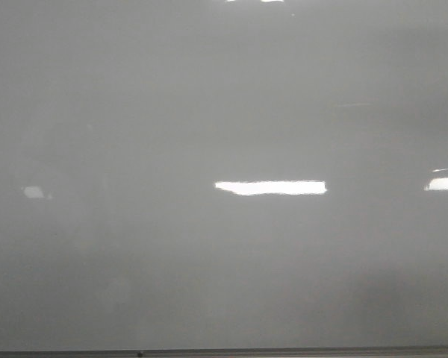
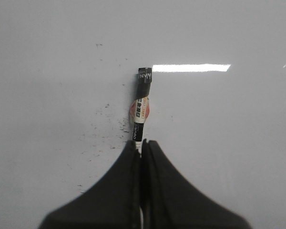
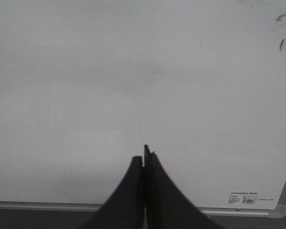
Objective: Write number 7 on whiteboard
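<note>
While the whiteboard [image 1: 224, 112] bears no digit, left end effector [image 2: 141, 143] clamps a marker [image 2: 141, 105]; right end effector [image 3: 144, 160] closed, empty.

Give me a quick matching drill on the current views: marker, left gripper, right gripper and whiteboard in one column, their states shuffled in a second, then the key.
Column one:
1. marker
2. left gripper
3. right gripper
4. whiteboard

Column two:
A. shut with nothing between the fingers
B. no digit drawn on it in the front view, only glare patches
C. sticking out past the fingertips, black end toward the board
D. shut on the marker

Pairs: 1-C, 2-D, 3-A, 4-B
</note>
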